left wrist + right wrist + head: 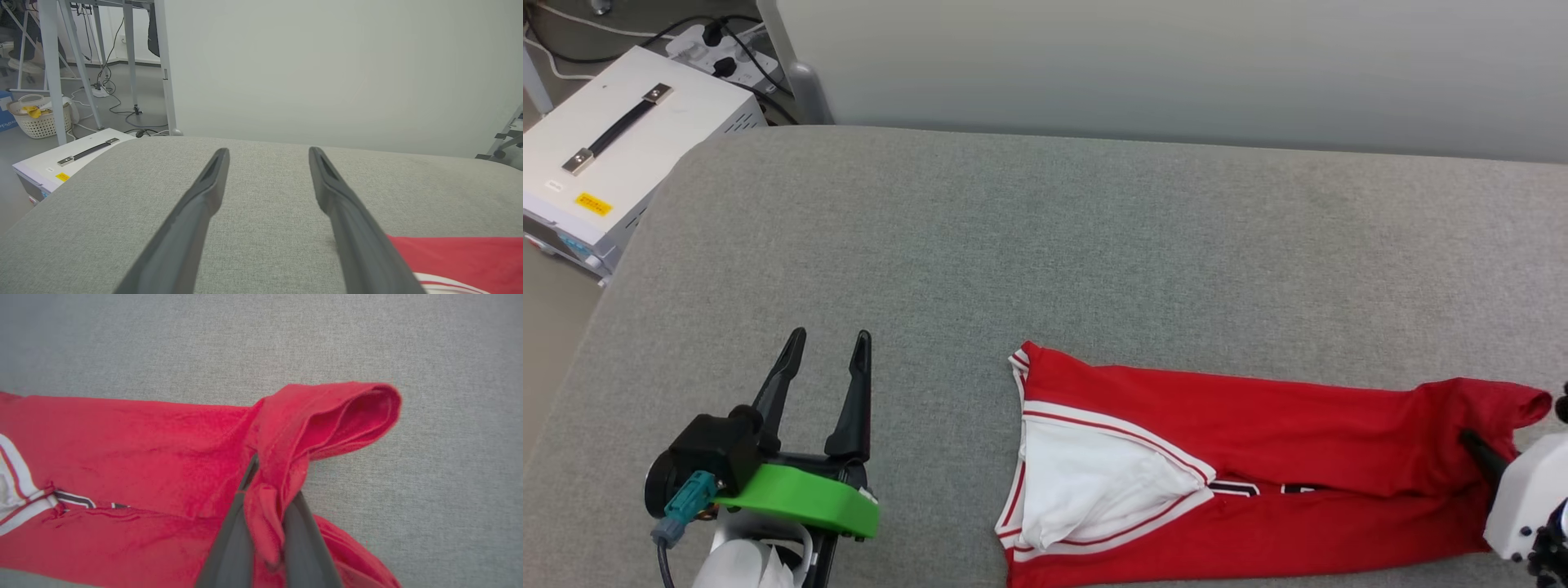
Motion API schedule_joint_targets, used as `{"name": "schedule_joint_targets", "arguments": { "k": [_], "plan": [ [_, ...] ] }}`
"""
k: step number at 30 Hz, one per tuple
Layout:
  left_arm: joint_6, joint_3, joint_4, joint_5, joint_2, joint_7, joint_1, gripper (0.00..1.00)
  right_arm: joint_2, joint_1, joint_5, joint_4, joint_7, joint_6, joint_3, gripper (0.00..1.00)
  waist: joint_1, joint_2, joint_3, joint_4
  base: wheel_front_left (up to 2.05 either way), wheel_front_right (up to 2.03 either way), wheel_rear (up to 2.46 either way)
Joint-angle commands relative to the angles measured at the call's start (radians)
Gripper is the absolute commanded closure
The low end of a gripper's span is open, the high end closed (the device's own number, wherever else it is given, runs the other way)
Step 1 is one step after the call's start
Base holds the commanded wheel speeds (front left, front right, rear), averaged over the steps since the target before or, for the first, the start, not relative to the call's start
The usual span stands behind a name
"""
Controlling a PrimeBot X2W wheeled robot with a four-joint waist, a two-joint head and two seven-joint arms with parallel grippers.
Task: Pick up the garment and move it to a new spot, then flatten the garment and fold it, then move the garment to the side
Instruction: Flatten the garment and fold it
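Observation:
The garment (1241, 457) is a red jersey with a white panel and striped trim, folded into a long band across the grey surface at the lower right. Its right end bunches up into a raised fold (327, 416). My right gripper (269, 477) is shut on that bunched hem, with red cloth pinched between its dark fingers (229, 539); in the head view its finger (1480, 451) dips into the fabric by the right edge. My left gripper (827, 351) stands open above bare surface, well left of the jersey; a red corner (457, 257) shows beside its right finger.
The grey padded surface (1045, 245) stretches wide behind and left of the jersey. A white box with a black handle (613, 139) sits off its far left corner. A pale wall (1176, 65) runs along the back edge. Table legs, cables and a basket (36, 118) stand on the floor.

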Motion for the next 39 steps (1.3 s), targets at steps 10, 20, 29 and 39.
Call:
{"name": "schedule_joint_targets", "arguments": {
  "k": [10,20,29,39],
  "plan": [
    [-0.003,-0.020,0.011,-0.013,0.001,-0.006,0.026,0.00,0.131,0.066,-0.039,-0.200,0.165,-0.001,0.109,1.00,-0.0001,0.0120,-0.039,0.017,0.00,0.00,0.00],
    [-0.003,-0.023,0.016,-0.018,0.000,-0.006,0.029,0.00,0.343,0.013,-0.043,-0.202,0.192,-0.001,0.194,1.00,-0.0001,0.0120,-0.046,0.065,0.00,0.00,0.00],
    [-0.003,-0.026,0.019,-0.014,-0.003,-0.006,0.018,0.00,0.401,-0.079,-0.003,-0.112,0.123,-0.001,0.255,1.00,-0.0001,0.0120,-0.037,0.106,0.00,0.00,0.00],
    [-0.003,-0.030,0.021,-0.013,-0.002,-0.006,0.004,0.00,0.402,-0.153,0.074,0.051,0.011,-0.001,0.379,0.00,-0.0001,0.0120,-0.023,0.138,0.00,0.00,0.00]
  ]
}}
